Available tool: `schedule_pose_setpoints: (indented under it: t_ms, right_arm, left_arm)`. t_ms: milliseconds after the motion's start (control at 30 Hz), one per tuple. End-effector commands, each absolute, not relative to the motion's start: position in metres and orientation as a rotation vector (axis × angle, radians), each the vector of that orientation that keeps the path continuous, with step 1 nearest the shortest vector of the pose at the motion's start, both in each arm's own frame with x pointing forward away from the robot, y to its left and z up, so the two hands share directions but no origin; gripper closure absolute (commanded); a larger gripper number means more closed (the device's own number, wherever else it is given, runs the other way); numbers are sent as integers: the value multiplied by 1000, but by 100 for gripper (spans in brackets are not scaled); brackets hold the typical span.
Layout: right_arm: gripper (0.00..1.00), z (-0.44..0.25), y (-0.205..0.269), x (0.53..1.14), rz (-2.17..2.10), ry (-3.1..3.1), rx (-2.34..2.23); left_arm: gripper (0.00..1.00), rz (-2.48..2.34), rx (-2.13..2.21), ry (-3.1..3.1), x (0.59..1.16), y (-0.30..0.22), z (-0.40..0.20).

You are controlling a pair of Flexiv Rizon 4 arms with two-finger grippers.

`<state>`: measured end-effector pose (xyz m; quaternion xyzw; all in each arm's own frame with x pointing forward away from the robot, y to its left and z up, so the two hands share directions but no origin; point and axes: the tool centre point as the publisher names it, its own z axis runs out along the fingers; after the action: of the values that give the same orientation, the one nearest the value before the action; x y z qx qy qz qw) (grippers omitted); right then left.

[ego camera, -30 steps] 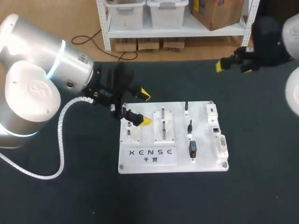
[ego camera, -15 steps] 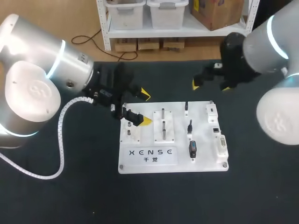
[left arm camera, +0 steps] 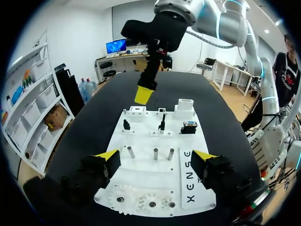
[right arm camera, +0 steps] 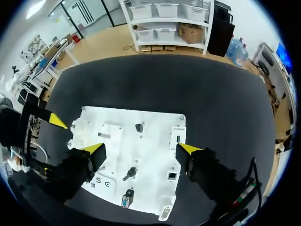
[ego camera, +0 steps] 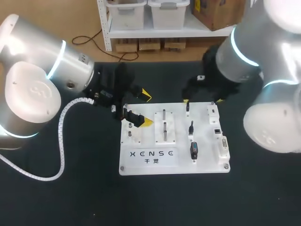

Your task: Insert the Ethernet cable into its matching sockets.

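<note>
1. A white task board (ego camera: 207, 162) lies flat on the black worktop (ego camera: 70, 197).
2. The left end effector (ego camera: 146, 109) hangs over the board's left edge, its fingers spread wide and grasping nothing. In its own wrist view, three metal pegs (left arm camera: 155, 153) stand on the board just ahead of it.
3. The right end effector (right arm camera: 141, 149) is over the board's far edge, also released, with its fingers wide apart and only the board beneath them. In the head view its own arm hides part of it.
4. A short black cable plug (ego camera: 191, 127) sits on the board to the right of the pegs, between a smaller black plug (ego camera: 187, 107) and a black connector (ego camera: 194, 150). Neither end effector touches it. Whether it is the Ethernet one cannot be told.
5. White socket blocks (ego camera: 222, 147) line the board's right edge, apart from the cable plug.
</note>
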<state>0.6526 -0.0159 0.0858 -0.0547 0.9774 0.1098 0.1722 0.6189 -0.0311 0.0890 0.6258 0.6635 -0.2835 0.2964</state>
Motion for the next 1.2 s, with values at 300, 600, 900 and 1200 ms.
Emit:
schedule_pose_setpoints:
  t_ms: [300, 600, 900, 1200]
  right_arm:
    - [0, 64, -4, 626, 117, 2854, -114]
    - [0, 44, 1, 616, 129, 2906, -122]
    - [0, 31, 3, 612, 98, 2956, -152]
    - [0, 25, 10, 612, 77, 2980, -201]
  left_arm:
    - [0, -752, 1667, 1767, 620, -32, 89]
    - [0, -752, 1667, 1767, 620, -32, 89]
    - [0, -752, 1667, 1767, 620, -32, 89]
    - [0, -752, 1667, 1767, 620, -32, 89]
